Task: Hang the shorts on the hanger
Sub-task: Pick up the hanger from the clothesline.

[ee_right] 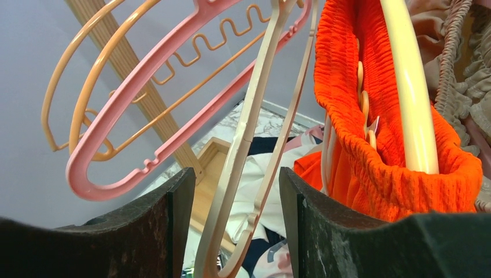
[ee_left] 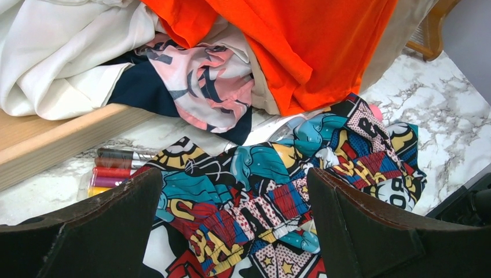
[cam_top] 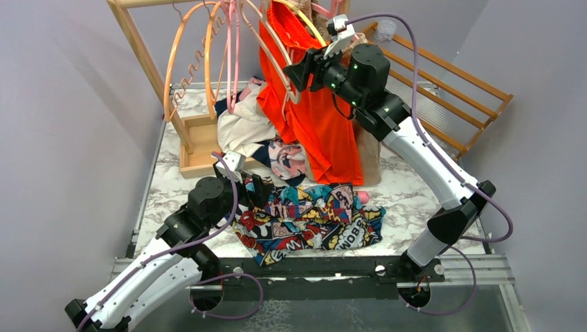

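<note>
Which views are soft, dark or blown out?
Top external: even light, sharp, the shorts print legible. Left wrist: its own fingers dark and featureless, print beyond them sharp. Right wrist: the hanger crisp, orange shorts oversaturated, folds readable.

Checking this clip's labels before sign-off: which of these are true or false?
1. The shorts lie on the table. True.
2. The left gripper is shut on the shorts. False: it is open, just above them.
3. The hanger passes between the fingers of the open right gripper. True.
4. The orange shorts lie flat on the table. False: they hang at the wooden rack.
</note>
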Motion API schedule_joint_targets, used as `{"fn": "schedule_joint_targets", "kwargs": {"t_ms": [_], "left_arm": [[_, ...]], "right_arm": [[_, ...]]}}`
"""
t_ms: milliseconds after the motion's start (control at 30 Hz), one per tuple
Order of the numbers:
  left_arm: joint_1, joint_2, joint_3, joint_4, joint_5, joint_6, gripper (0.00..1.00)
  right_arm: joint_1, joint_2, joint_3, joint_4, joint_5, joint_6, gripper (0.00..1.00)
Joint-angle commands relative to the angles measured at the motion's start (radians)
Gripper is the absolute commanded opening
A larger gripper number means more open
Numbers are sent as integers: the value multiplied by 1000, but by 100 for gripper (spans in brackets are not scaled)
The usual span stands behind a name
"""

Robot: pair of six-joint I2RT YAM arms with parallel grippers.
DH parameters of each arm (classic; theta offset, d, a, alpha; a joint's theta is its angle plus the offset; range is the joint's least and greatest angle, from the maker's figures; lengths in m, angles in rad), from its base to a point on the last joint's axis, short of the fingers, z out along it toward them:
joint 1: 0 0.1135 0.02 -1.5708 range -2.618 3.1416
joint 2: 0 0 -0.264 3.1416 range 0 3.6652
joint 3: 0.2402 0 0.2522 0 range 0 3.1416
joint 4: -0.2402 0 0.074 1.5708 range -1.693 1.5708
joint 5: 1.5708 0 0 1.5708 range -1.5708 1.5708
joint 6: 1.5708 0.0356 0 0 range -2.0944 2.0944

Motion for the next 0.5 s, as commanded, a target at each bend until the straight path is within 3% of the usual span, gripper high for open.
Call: {"fn": "schedule_joint_targets", "kwargs": {"t_ms": [0,467], "left_arm": [[4,9,1,11,20,0,97],[4,23,1,7,31,-2,96]], "right_arm": [[-4,22,42,19,32,3,56],[-1,84,84,-8,23,3,42]]}}
